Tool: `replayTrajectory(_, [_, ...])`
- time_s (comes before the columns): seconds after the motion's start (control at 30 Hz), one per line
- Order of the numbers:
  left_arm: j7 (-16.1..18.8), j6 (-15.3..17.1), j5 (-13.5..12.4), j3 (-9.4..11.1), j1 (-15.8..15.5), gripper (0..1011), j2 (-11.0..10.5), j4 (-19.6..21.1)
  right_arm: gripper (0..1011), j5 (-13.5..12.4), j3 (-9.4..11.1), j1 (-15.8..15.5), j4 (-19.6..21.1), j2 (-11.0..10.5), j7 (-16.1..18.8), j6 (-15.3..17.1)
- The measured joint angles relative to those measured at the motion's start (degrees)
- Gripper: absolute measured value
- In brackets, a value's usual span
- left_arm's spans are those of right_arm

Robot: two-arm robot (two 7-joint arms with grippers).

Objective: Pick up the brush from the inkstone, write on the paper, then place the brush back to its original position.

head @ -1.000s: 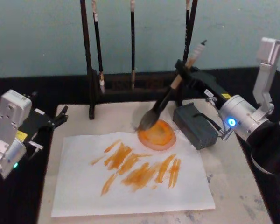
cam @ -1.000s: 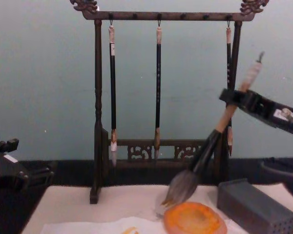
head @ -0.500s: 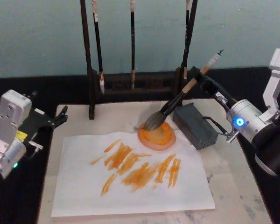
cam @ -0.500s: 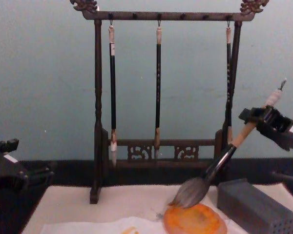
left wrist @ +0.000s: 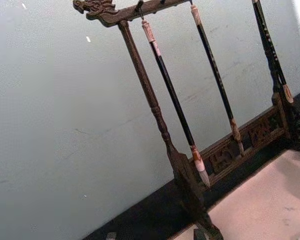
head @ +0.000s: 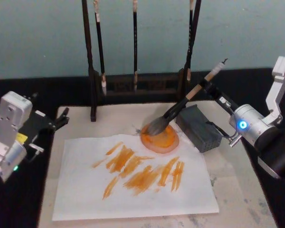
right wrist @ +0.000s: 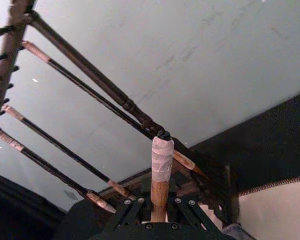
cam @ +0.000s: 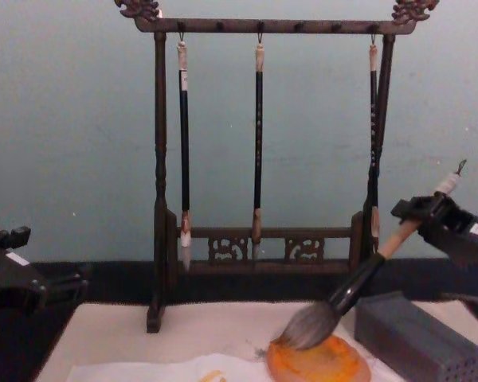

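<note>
Head view: a cream mat lies on a dark table and carries the paper, the dish and a grey block.
Brush: the large calligraphy brush slants, with its bushy grey tuft down on the far-left part of the inkstone. Its tan handle rises to the right, past the grey perforated block.
Inkstone: a round, shallow orange dish, touching the far edge of the paper and just left of the block.
Paper: the white paper lies flat on the mat's near half, with orange strokes across its middle.
Right claw: the right gripper is clamped on the upper handle, just below the whitish wrapped end. In the right wrist view its two fingers flank the wood closely.
Left claw: the left gripper hangs off the mat's far-left corner, apart from the paper. It is fully open.
Chest view: the tuft's tip meets the dish at its left rim.
Background: a dark wooden brush rack stands at the mat's far edge, with three thin brushes hanging from its top bar.
</note>
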State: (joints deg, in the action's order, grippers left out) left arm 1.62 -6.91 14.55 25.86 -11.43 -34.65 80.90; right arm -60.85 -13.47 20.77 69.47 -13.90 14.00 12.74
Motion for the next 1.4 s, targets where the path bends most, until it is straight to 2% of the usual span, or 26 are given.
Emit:
replayTrajectory(0.33, [0.00, 0.00, 0.00, 0.00, 0.00, 1001, 0.00, 0.00, 163, -3.22, -0.06, 1.54, -3.04, 0.35, -1.33, 1.56])
replayTrajectory(0.7, [0.00, 0.00, 0.00, 0.00, 0.00, 1001, 0.00, 0.00, 163, -6.71, 0.11, 1.50, -3.38, 0.18, -2.82, 2.45])
replayTrajectory(1.4, [0.00, 0.00, 0.00, 0.00, 0.00, 1001, 0.00, 0.00, 163, -9.25, -1.49, 1.38, -3.75, -1.10, -4.40, 0.84])
